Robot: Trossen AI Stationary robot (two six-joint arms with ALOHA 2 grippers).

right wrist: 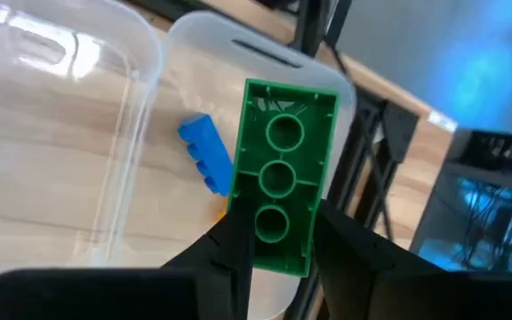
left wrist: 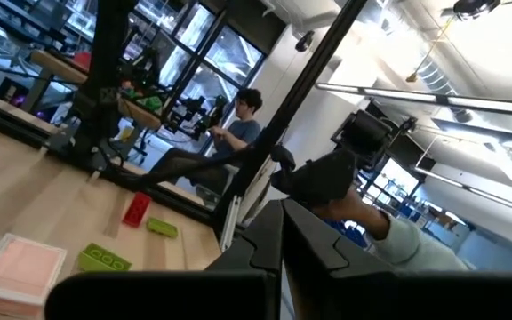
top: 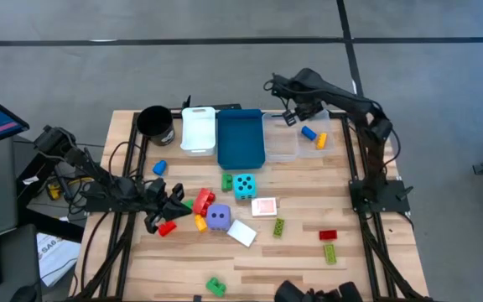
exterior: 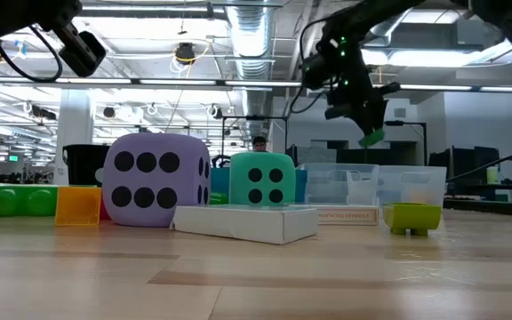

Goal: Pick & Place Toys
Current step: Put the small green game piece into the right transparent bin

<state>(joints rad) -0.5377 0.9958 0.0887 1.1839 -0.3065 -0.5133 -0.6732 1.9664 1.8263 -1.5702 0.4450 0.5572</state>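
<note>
Now my right gripper (right wrist: 272, 238) is clamped on a long green plastic brick (right wrist: 279, 191), its three round underside sockets facing my wrist camera and its long axis running straight out past my fingertips. In the overhead view my right gripper (top: 290, 111) hangs at about one o'clock on the table, just above the clear plastic bins (top: 309, 144), and the brick points down into the one that already holds a small blue brick (right wrist: 205, 156). That is the relation the release turns on, I judge: the bin lies directly beyond the brick's far end, so letting go should drop it inside.

My left gripper (top: 159, 204) is closed on nothing at about eight o'clock, raised near the red bricks (top: 203, 201) and the purple soft die (top: 218, 217), so it is the nearer arm for that cluster.

From overhead, my own arm hides the green brick. A yellow piece (top: 321, 141) in the bin is a small brick.
</note>
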